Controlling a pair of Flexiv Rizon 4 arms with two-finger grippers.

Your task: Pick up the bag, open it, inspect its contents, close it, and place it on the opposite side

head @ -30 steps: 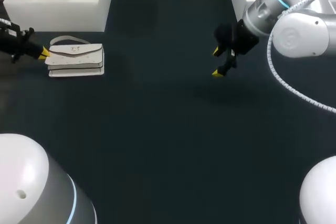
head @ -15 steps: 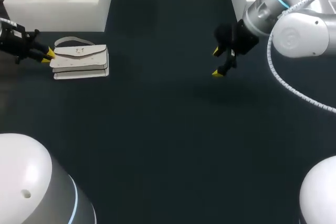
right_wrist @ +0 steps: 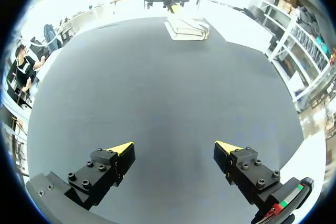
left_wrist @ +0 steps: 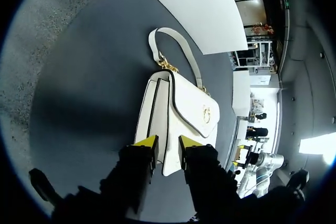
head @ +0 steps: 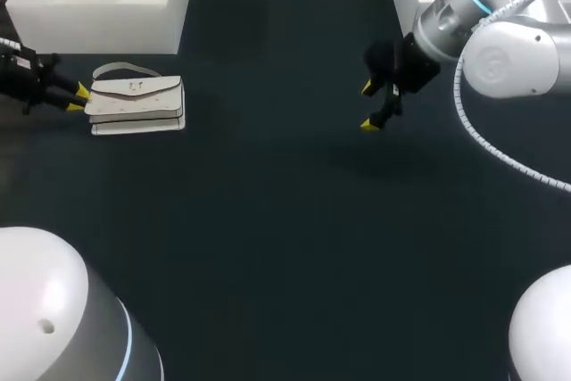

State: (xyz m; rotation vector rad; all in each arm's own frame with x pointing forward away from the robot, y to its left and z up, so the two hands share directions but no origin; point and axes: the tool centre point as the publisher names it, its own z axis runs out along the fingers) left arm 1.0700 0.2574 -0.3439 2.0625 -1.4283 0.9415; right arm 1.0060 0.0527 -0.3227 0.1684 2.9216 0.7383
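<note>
Here, left fingers (left_wrist: 146, 143) narrowly parted at end of white bag (left_wrist: 181, 106), right fingers (right_wrist: 119, 151) spread wide, empty, above dark table (right_wrist: 157, 77)

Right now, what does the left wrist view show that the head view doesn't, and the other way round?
Left wrist only: the gold clasp on the flap and the gold links joining the handle to the bag. Head only: the right gripper plainly open, over bare table far to the bag's right; the wrist view leaves it a distant speck. Both: the white bag lying flat, flap closed, with the left gripper at its end.
</note>
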